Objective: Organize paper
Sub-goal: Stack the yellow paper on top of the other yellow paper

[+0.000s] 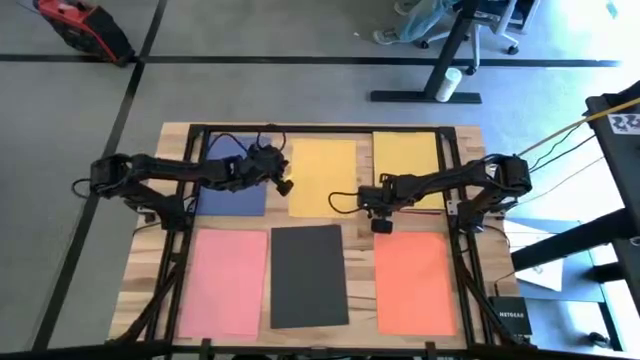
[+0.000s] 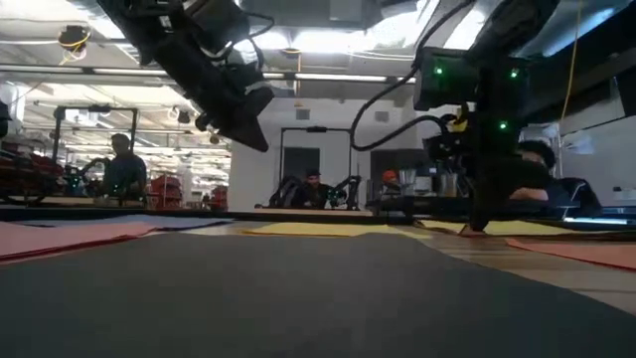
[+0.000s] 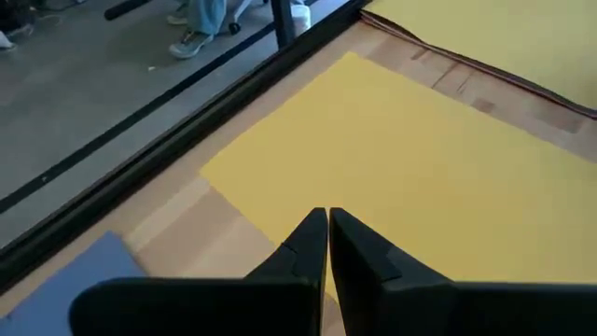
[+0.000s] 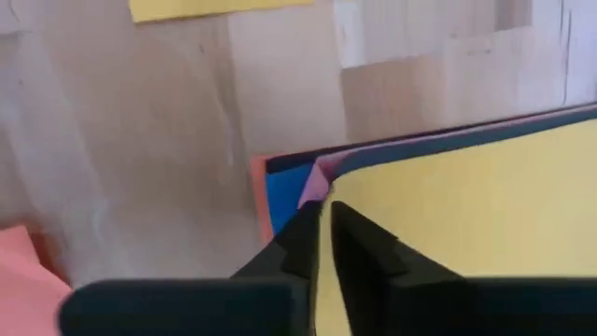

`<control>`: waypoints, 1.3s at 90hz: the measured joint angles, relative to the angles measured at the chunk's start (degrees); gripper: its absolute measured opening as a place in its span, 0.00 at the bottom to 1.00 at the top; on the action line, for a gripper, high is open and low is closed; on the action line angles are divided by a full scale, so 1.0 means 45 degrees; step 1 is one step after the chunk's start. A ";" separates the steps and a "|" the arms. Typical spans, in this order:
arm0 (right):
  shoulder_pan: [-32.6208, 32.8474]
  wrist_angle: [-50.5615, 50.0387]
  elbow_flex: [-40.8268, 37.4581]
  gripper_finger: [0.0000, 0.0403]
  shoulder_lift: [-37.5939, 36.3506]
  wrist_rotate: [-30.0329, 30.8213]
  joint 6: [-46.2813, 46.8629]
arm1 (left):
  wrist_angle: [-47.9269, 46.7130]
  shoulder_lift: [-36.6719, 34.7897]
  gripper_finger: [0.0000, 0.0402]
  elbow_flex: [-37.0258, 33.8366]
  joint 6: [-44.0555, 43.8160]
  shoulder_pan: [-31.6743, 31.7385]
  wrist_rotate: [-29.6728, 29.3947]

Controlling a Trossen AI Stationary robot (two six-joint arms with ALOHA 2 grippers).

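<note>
The wooden table fills the centre of the high view, with six paper sheets spread in two rows: blue sheet, yellow sheet and a yellow stack above; pink sheet, dark grey sheet and orange sheet below. The left gripper hovers, fingers together, empty, at the middle yellow sheet's left edge. The right gripper reaches the stack's lower-left corner, fingers pinching the lifted yellow top sheet.

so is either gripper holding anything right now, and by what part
The right gripper pinches the top yellow rectangular paper sheet at its corner; the left gripper, shut and raised, holds nothing.
</note>
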 joint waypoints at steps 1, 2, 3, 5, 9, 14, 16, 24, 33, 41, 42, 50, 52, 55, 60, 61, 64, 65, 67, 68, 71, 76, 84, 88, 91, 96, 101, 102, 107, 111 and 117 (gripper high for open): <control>0.0011 0.0000 0.0000 0.01 0.0000 0.0003 0.0000 | 0.0000 0.0000 0.00 0.0000 0.0006 0.0001 0.0000; 0.0013 0.0000 -0.0003 0.01 0.0000 0.0001 0.0000 | 0.0000 0.0000 0.00 0.0000 0.0012 0.0001 0.0000; 0.0013 0.0000 -0.0005 0.01 0.0000 -0.0001 0.0000 | 0.0000 0.0000 0.00 0.0000 0.0018 0.0004 0.0000; 0.0015 0.0000 -0.0005 0.01 0.0000 -0.0007 0.0000 | 0.0000 0.0000 0.00 0.0000 0.0026 0.0006 0.0000; 0.0031 -0.0002 -0.0001 0.01 0.0000 -0.0088 0.0016 | 0.0000 0.0000 0.00 0.0000 0.0026 0.0006 0.0000; 0.0027 -0.0153 0.0078 0.01 0.0000 -0.0288 0.0098 | -0.0007 0.0000 0.00 0.0000 0.0026 0.0006 0.0000; 0.0027 -0.0174 0.0132 0.01 0.0000 -0.0339 0.0102 | -0.0015 0.0000 0.00 0.0000 0.0031 0.0006 0.0000; 0.0027 -0.0459 0.0403 0.00 -0.0088 -0.0488 0.0109 | -0.0019 0.0005 0.00 0.0000 0.0041 0.0006 0.0000; 0.0027 -0.0783 0.0812 0.00 -0.0136 -0.0788 0.0073 | -0.0019 0.0005 0.00 0.0000 0.0055 0.0004 -0.0002; 0.0027 -0.0968 0.1182 0.00 -0.0180 -0.1074 -0.0047 | -0.0024 0.0005 0.00 0.0000 0.0055 0.0006 0.0000; 0.0024 -0.0946 0.1215 0.00 -0.0180 -0.1145 -0.0055 | -0.0026 0.0005 0.00 0.0000 0.0055 0.0004 0.0000; 0.0022 -0.0958 0.1394 0.00 -0.0180 -0.1568 -0.0257 | -0.0075 0.0005 0.00 0.0000 0.0057 -0.0004 -0.0004; 0.0022 -0.0935 0.1412 0.00 -0.0180 -0.1713 -0.0285 | -0.0105 0.0005 0.00 0.0000 0.0056 -0.0004 -0.0004; 0.0022 -0.0882 0.1418 0.00 -0.0180 -0.1981 -0.0325 | -0.0134 0.0005 0.00 0.0000 0.0060 -0.0004 -0.0003; 0.0022 -0.0850 0.1335 0.00 -0.0180 -0.2528 -0.0384 | -0.0141 0.0005 0.00 0.0000 0.0060 -0.0004 0.0000; 0.0022 -0.0856 0.1303 0.00 -0.0180 -0.2626 -0.0384 | -0.0141 0.0005 0.00 0.0000 0.0060 -0.0004 0.0000; 0.0022 -0.0890 0.1202 0.00 -0.0180 -0.2803 -0.0378 | -0.0141 0.0005 0.00 0.0000 0.0060 -0.0004 -0.0005; 0.0023 -0.0895 0.1171 0.00 -0.0180 -0.2819 -0.0374 | -0.0141 0.0005 0.00 0.0000 0.0060 -0.0004 -0.0005; 0.0027 -0.0903 0.1122 0.01 -0.0180 -0.2827 -0.0374 | -0.0146 0.0006 0.00 0.0000 0.0060 -0.0004 -0.0005; 0.0027 -0.0903 0.1100 0.01 -0.0180 -0.2824 -0.0374 | -0.0146 0.0009 0.00 0.0000 0.0060 -0.0004 -0.0005; 0.0027 -0.0876 0.1032 0.02 -0.0180 -0.2798 -0.0355 | -0.0152 0.0010 0.00 0.0000 0.0060 -0.0004 -0.0005; 0.0022 -0.0894 0.0961 0.05 -0.0180 -0.2769 -0.0261 | -0.0151 0.0010 0.00 0.0000 0.0060 -0.0009 -0.0005; 0.0018 -0.0798 0.0952 0.12 -0.0180 -0.2745 -0.0115 | -0.0155 0.0010 0.00 0.0000 0.0058 -0.0009 -0.0003; 0.0018 -0.0763 0.0952 0.16 -0.0180 -0.2741 0.0051 | -0.0147 0.0010 0.00 0.0000 0.0059 -0.0009 -0.0005; 0.0018 -0.0763 0.0952 0.19 -0.0180 -0.2748 0.0157 | -0.0154 0.0010 0.00 0.0000 0.0060 -0.0009 -0.0003; 0.0018 -0.0755 0.0952 0.24 -0.0180 -0.2755 0.0354 | -0.0151 0.0010 0.00 0.0000 0.0056 -0.0009 0.0000; 0.0018 -0.0724 0.0952 0.29 -0.0180 -0.2759 0.0523 | -0.0146 0.0010 0.00 0.0000 0.0058 -0.0009 -0.0002; 0.0019 -0.0711 0.0952 0.30 -0.0180 -0.2760 0.0568 | -0.0147 0.0010 0.00 0.0000 0.0058 -0.0009 -0.0001; 0.0027 -0.0631 0.0952 0.34 -0.0180 -0.2760 0.0700 | -0.0151 0.0010 0.00 0.0000 0.0055 -0.0009 0.0000; 0.0027 -0.0564 0.0952 0.37 -0.0180 -0.2675 0.0788 | -0.0146 0.0010 0.00 0.0000 0.0055 -0.0009 0.0000; 0.0022 -0.0550 0.0952 0.40 -0.0180 -0.2445 0.0937 | -0.0151 0.0010 0.00 0.0000 0.0055 -0.0009 -0.0002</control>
